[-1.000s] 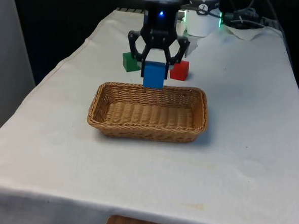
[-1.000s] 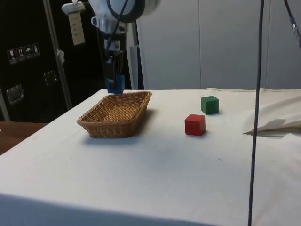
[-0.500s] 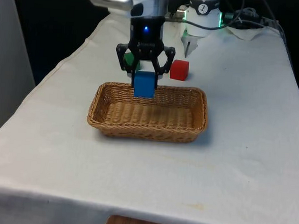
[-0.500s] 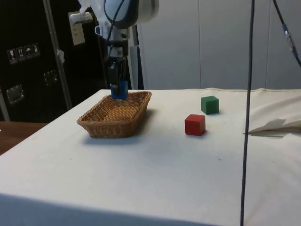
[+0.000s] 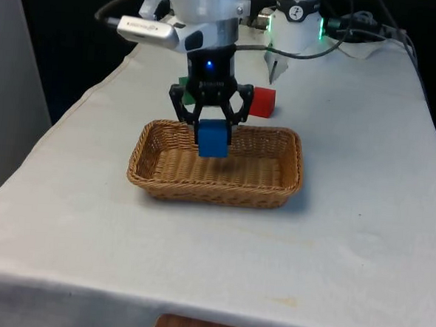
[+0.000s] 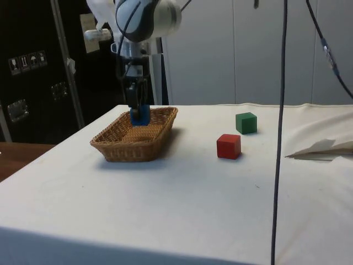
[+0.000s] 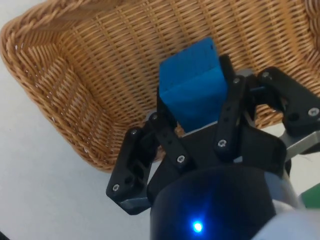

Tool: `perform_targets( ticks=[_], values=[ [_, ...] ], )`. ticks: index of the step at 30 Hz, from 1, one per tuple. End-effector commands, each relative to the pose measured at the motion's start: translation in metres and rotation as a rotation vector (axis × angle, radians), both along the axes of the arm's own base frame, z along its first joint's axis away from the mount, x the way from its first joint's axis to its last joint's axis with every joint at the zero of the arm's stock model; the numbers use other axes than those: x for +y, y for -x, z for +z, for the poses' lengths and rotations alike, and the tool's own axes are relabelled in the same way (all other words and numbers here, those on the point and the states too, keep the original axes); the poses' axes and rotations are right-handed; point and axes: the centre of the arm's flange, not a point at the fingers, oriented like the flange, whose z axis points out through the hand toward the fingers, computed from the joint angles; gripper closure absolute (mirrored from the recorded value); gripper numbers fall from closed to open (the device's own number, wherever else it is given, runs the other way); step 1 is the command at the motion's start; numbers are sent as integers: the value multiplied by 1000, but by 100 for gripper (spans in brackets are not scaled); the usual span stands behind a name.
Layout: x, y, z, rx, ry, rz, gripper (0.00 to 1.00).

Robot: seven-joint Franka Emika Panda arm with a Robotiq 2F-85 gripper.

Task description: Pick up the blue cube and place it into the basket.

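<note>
My gripper [image 5: 211, 136] is shut on the blue cube [image 5: 213, 140] and holds it above the wicker basket [image 5: 145, 175], over the far middle part of its floor. In the side view the blue cube [image 6: 139, 116] hangs over the basket [image 6: 113, 151], about at rim height, below the gripper [image 6: 138, 113]. From the wrist, the blue cube [image 7: 192, 90] sits clamped between the two black fingers [image 7: 232, 102] of the gripper [image 7: 196, 112], with the woven floor of the basket [image 7: 70, 90] right under it. The cube does not touch the floor.
A red cube [image 5: 263, 102] and a green cube [image 5: 183, 82] lie on the cloth behind the basket, the green one mostly hidden by the gripper. In the side view the red cube [image 6: 228, 146] and green cube [image 6: 246, 122] stand apart from the basket.
The gripper has carried the blue cube from above the basket's far rim forward and down toward the basket. It stays shut on the cube.
</note>
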Motion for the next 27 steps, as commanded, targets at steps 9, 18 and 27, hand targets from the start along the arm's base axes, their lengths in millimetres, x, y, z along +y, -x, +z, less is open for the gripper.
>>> perform_targets(
  ticks=[9,18,27],
  values=[
    [13,-2,-13,-11,1,7,100],
    [17,-3,-32,-3,2,10,100],
    [17,-3,-37,-4,6,11,84]
  ],
)
